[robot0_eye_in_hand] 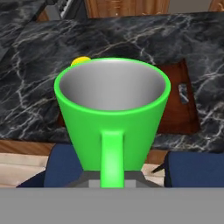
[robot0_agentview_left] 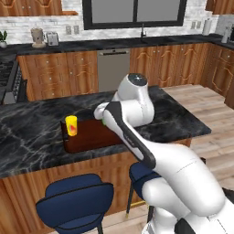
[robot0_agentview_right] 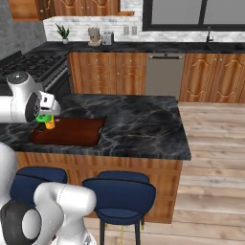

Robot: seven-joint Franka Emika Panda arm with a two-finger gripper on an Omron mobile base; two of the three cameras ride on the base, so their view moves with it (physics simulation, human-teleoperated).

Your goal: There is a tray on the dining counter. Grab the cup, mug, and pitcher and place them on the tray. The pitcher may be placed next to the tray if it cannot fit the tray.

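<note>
Judging by the layout, roughly a third done, second third under way:

Stands already on the tray (robot0_agentview_left: 93,139), toward its 9 o'clock end in the left base view: yellow cup (robot0_agentview_left: 71,125), upright. Counts as placed.

Clenched on the handle of the green mug (robot0_eye_in_hand: 111,109): pincer (robot0_eye_in_hand: 111,183), with the handle running straight down to 6 o'clock in the hand view and the mug's mouth open and empty. Hangs over the dining counter (robot0_agentview_left: 27,128) at the tray's end; in the right base view sits tucked under the white hand at the tray's 10 o'clock corner, just beside the yellow cup. Probably about to go down next to that cup; not yet let go.

Left to do: setting the green mug down and freeing it, then fetching the pitcher and putting it on or beside the tray. Cannot tell where the pitcher stands.

Hard to make out:
- whether the mug's base touches the tray or hovers above it, blocked by the arm in the left base view and by the hand in the right one
- most of the yellow cup in the hand view, just a sliver at 11 o'clock behind the mug's rim
- much of the tray in the hand view, covered by the mug, with only its 3 o'clock part bare
- the finger tips, mostly behind the handle
</note>
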